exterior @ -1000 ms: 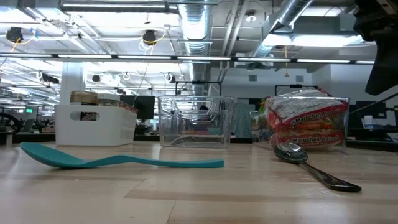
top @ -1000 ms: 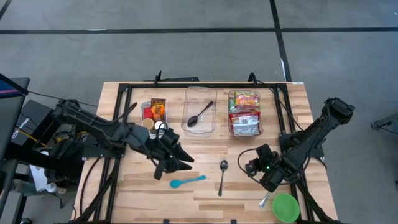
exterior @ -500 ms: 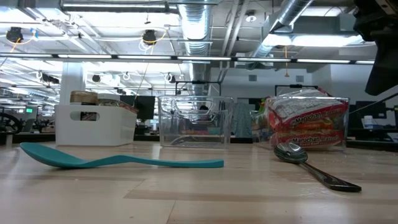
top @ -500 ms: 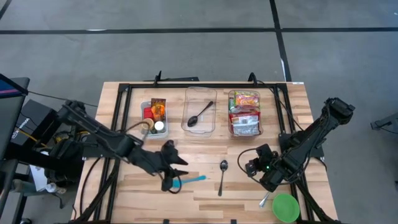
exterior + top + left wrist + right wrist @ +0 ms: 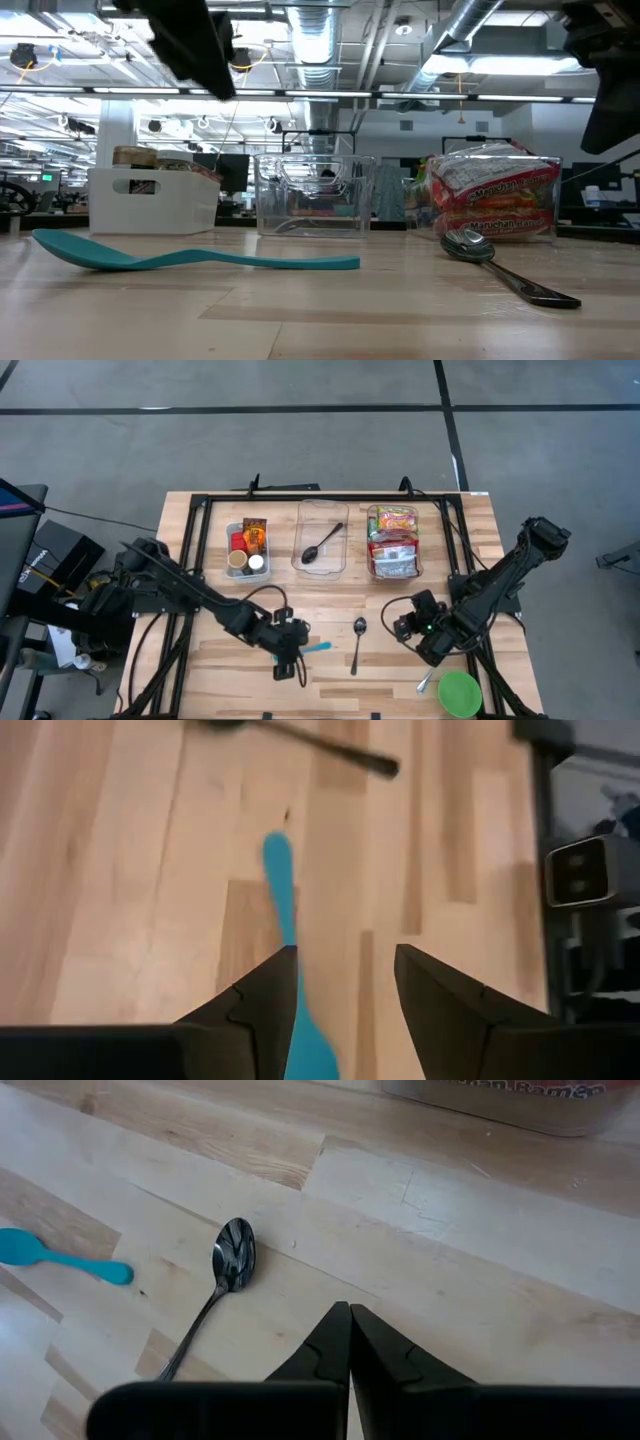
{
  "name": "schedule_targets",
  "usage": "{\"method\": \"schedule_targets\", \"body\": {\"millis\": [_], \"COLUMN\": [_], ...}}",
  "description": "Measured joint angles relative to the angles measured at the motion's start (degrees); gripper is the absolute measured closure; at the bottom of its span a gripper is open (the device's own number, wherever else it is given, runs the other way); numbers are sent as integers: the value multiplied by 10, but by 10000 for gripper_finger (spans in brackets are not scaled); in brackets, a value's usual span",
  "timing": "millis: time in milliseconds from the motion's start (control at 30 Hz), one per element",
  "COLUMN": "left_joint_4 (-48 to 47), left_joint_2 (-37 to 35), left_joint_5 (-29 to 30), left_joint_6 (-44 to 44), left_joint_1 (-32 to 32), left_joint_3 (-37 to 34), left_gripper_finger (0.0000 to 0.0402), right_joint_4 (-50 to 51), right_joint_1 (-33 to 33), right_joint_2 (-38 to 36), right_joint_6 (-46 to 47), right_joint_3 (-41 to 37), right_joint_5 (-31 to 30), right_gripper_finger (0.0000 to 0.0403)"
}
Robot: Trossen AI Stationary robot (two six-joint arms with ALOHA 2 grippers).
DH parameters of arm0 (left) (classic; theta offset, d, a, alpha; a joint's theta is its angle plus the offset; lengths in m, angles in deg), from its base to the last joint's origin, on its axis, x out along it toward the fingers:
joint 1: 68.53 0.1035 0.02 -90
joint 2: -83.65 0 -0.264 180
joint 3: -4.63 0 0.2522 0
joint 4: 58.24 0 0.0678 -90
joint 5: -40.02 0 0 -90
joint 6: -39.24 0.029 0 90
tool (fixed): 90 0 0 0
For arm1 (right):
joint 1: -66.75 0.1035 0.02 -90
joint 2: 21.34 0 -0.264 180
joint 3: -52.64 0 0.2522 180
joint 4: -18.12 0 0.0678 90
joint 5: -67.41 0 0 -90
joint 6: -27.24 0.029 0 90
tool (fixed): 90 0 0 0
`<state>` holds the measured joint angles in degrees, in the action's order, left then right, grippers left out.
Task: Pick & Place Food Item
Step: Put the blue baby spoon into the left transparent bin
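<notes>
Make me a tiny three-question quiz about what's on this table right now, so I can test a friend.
1. True or false: the left tool hangs open above the blue spoon.
2. Which holds a dark spoon: A the clear middle bin, B the white bin, C the green bowl?
3. Fill in: the right tool is ____, holding nothing.

Key: 1 true; 2 A; 3 shut.

You have two matte-black jointed arms with looped black cables; the right arm (image 5: 500, 585) shows a green indicator light.
</notes>
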<state>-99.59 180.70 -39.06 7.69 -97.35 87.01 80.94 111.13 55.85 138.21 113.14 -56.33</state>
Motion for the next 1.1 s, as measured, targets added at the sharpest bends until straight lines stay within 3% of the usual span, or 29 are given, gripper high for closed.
{"method": "schedule_targets", "body": {"millis": [500, 900, 1100], "left_joint_4": [-12, -16, -16], "left_joint_2": [28, 28, 61], "left_joint_5": [-32, 9, 13], "left_joint_6": [-61, -64, -63], "left_joint_1": [22, 16, 11], "left_joint_3": [0, 0, 0], "left_gripper_finger": [238, 238, 238], "right_joint_4": [2, 2, 3], "right_joint_1": [-7, -7, -6], "right_joint_2": [0, 0, 0], "right_joint_6": [-15, -20, -21], "right_joint_3": [0, 0, 0], "right_joint_5": [-9, -25, -42], "right_gripper_finger": [403, 403, 403]}}
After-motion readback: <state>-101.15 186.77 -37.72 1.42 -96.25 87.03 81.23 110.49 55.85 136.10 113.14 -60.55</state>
